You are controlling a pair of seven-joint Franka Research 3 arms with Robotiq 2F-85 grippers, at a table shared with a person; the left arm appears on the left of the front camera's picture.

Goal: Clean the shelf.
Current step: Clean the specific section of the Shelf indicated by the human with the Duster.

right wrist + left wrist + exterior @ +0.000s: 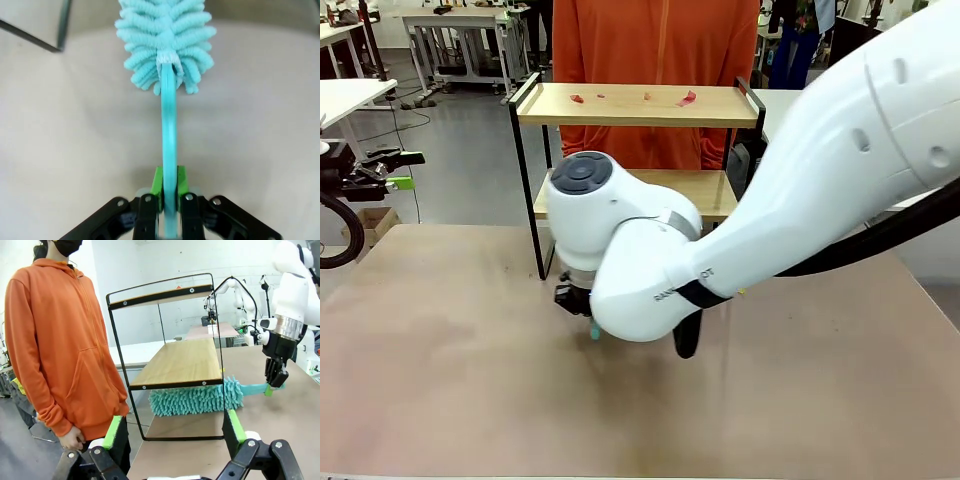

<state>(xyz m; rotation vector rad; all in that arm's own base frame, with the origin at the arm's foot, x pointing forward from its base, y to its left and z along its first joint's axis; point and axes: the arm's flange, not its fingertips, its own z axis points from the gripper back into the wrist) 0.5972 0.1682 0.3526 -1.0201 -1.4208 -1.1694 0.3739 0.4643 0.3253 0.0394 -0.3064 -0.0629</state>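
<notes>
Your right fingers (158, 182) pinch the teal duster (167, 45), head under the shelf (180, 362) lower board; left fingers (114, 432) spread; red scraps (688, 98) on top board

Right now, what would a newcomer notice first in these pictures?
The teal duster stands out: its fluffy head on the table under the shelf's lower board, its handle pinched in the right gripper. Next, red scraps on the top board, and a person in orange behind.
</notes>
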